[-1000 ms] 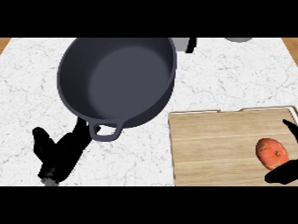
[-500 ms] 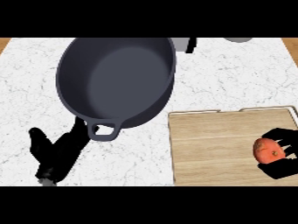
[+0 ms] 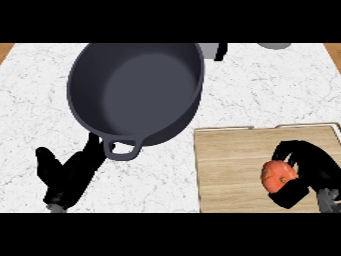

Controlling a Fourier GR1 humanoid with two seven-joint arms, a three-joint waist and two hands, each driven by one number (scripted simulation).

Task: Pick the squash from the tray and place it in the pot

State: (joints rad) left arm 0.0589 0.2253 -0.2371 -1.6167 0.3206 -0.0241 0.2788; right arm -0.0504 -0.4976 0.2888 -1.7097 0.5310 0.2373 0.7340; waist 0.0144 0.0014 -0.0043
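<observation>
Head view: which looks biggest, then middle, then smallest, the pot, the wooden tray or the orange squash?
1. pot: looks biggest.
2. tray: next, but the view's edge cuts it off, so pot over tray is unsure.
3. squash: smallest by far.

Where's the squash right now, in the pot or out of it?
Out. The squash is over the wooden tray, with the right hand curled round it; the pot holds nothing.
</observation>
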